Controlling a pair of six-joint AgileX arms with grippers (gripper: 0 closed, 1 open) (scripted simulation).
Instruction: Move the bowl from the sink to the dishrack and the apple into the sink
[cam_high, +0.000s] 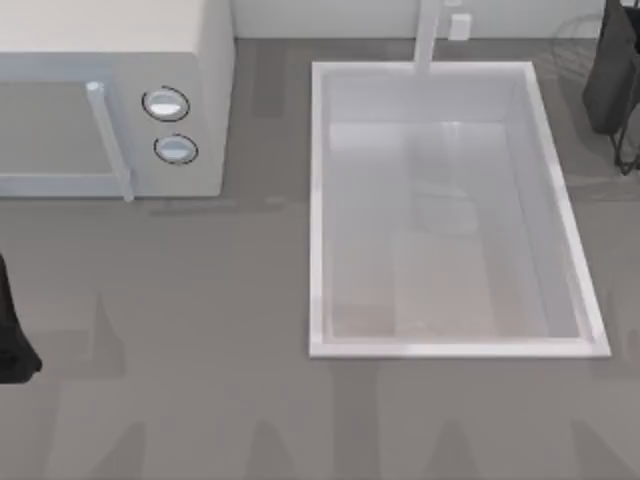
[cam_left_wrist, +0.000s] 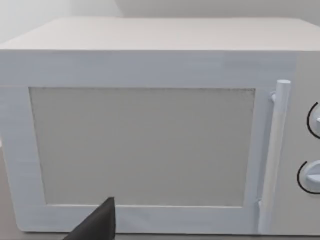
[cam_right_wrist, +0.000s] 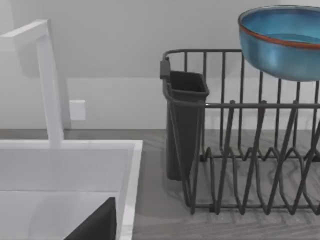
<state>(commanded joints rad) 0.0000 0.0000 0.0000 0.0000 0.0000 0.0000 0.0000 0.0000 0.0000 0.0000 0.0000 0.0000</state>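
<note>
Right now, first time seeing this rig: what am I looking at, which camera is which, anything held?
Two AgileX arms at a grey table, simulated. The top view looks straight down: white microwave at left, white sink in the middle, its basin bare. The left arm is parked at the left edge, the right arm out of this view. The left wrist view faces the microwave door. The right wrist view shows the faucet, the dishrack and the blue bowl perched at the rack's top. No fingers grip anything visible.
</note>
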